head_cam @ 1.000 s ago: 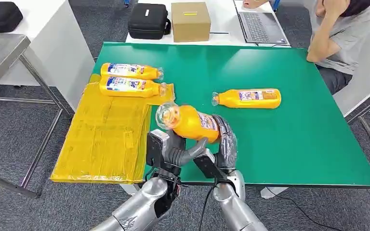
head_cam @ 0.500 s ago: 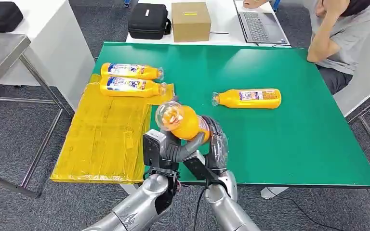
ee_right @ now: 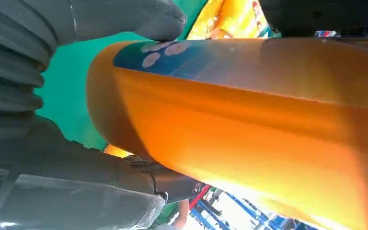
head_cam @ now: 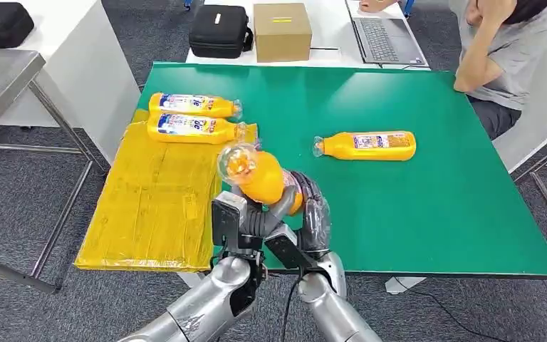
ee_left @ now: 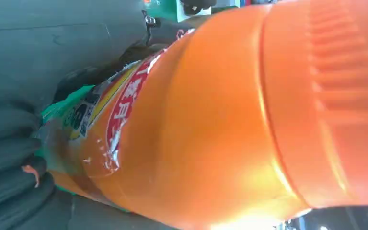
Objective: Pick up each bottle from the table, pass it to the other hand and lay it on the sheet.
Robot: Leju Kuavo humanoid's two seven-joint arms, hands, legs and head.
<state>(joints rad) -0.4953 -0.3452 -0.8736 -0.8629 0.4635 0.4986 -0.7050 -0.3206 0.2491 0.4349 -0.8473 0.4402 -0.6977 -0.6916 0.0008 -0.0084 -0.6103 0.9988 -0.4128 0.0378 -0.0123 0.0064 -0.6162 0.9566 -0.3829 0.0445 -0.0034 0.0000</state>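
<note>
The hand-over is under way at lower centre of the head view: both the right robot hand (head_cam: 312, 214) and the left robot hand (head_cam: 246, 219) wrap the held bottle (head_cam: 260, 177) above the green counter (head_cam: 434, 206). Next, I judge, the right must let go so the left can carry it to the yellow sheet (head_cam: 153, 206). Four bottles: two on the sheet (head_cam: 192, 105) (head_cam: 194, 128), one on the counter (head_cam: 367, 144), one held.

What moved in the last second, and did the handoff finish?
The held bottle shifted left toward the yellow sheet, tipping more upright, carried by the right hand. The left hand and right hand both now grip it, so the handoff is unfinished. The two bottles on the sheet and the bottle on the table stayed put.
</note>
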